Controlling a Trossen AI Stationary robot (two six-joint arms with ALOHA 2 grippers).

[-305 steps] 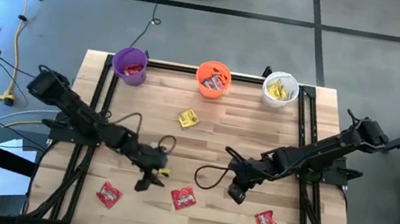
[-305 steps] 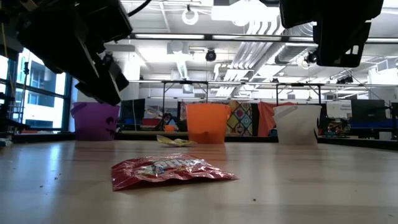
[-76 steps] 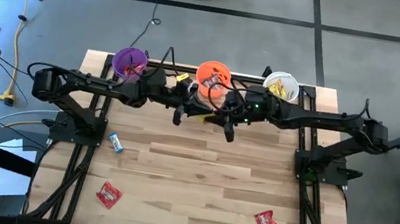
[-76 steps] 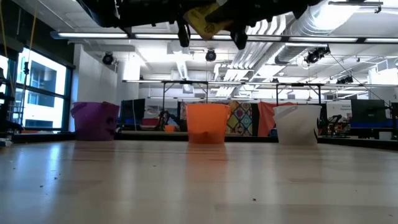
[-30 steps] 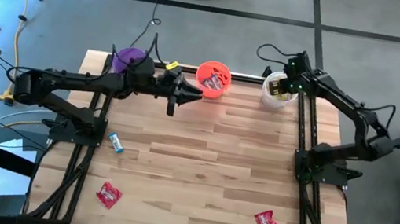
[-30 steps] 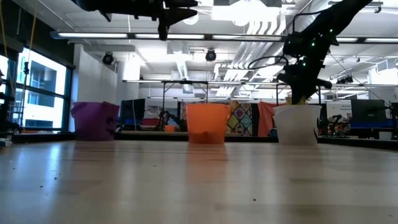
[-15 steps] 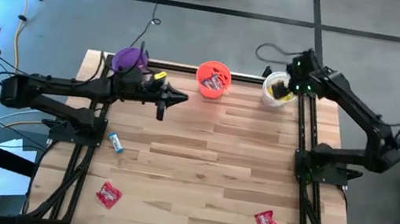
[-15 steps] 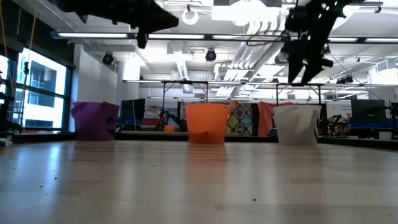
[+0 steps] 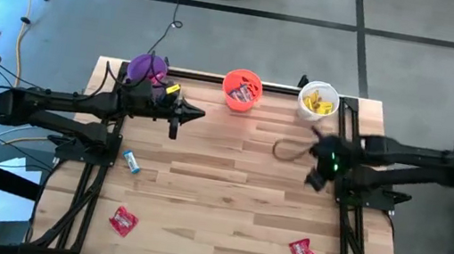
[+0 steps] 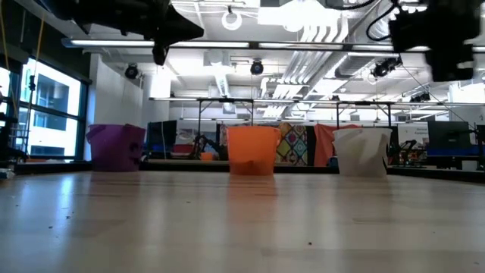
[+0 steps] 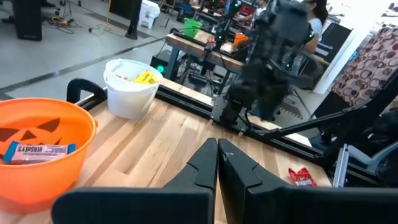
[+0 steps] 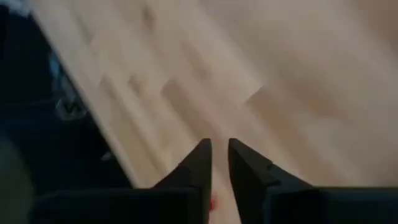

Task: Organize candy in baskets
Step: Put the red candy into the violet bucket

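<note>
Three wrapped candies, two red packets (image 9: 124, 220) (image 9: 302, 252) and one blue-and-white bar (image 9: 131, 162), lie on the wooden surface (image 9: 226, 190); left claw (image 9: 178, 122) pinched empty, right claw (image 9: 317, 175) slit-narrow and empty: flat wrappers likely slip.

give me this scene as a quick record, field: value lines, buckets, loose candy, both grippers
purple bucket: back left of table
orange bucket: back middle, holds blue-and-white bars
white bucket: back right, holds yellow packets
loose candy: red packet front left; red packet front right; blue bar at left edge
left gripper: shut, empty, in the air near the purple bucket
right gripper: fingers slightly apart, empty, above bare wood on the right side
table: wooden
</note>
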